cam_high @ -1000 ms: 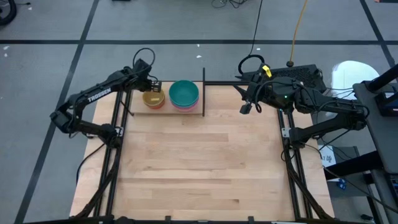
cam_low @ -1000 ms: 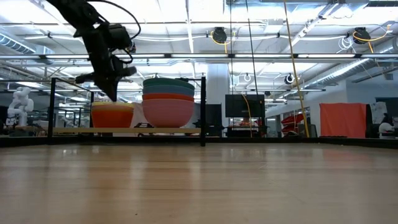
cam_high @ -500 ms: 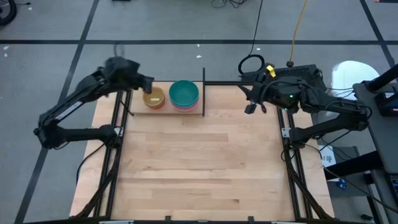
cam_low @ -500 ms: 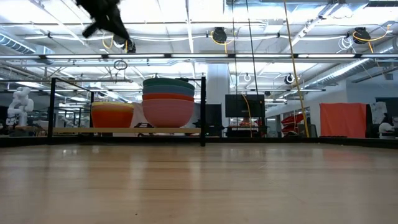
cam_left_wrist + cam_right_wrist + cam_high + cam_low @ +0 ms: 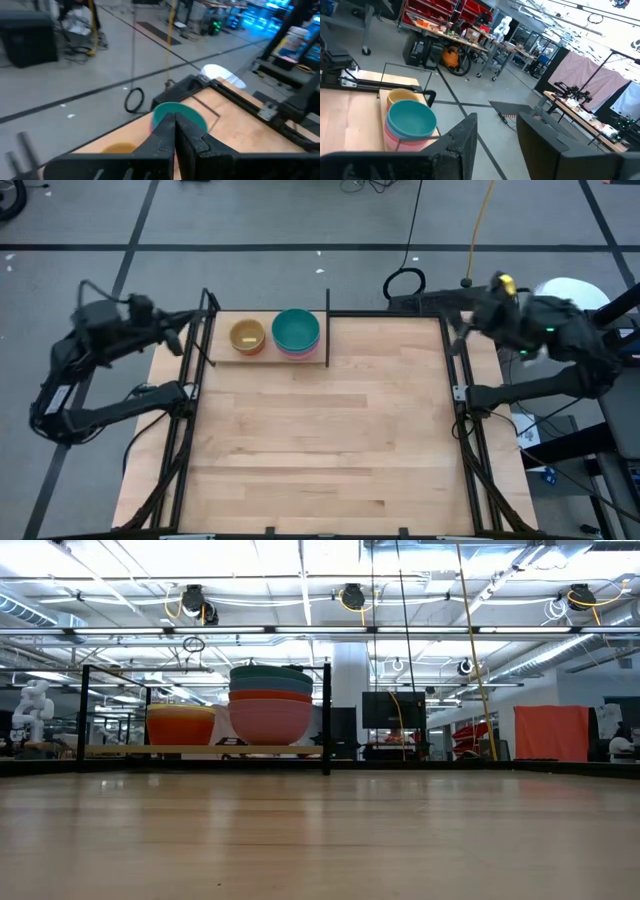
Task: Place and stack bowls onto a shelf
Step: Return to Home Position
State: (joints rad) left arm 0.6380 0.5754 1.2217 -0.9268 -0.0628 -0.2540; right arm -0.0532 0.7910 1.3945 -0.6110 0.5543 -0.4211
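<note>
Left gripper (image 5: 174,118): fingers pressed together, nothing between them. It sits over the left rail of the tabletop (image 5: 320,440), near the far left corner and about level with the shelf (image 5: 268,357), its arm folded back outside the table. Right gripper (image 5: 496,120): fingers well apart, holding nothing. It is over the far right corner of the tabletop, arm bent outside the right edge. Both grippers are well apart from the bowls. The shelf, a pale board in a thin black rod frame, stands on the far left part of the tabletop, along the far edge. Two stacks sit on it side by side; can't tell if they touch. Left stack: yellow bowl (image 5: 247,335) on top, with an orange bowl (image 5: 181,727) showing under it in the low view. Can't tell what else is in that stack. Right stack is taller and wider: teal bowl (image 5: 296,329) on top, pink bowl (image 5: 270,723) at the bottom, a reddish bowl (image 5: 270,696) rim just above the pink. The bands right under the teal are too thin to sort. The right stack is near the upright rod at the shelf's right end.
</note>
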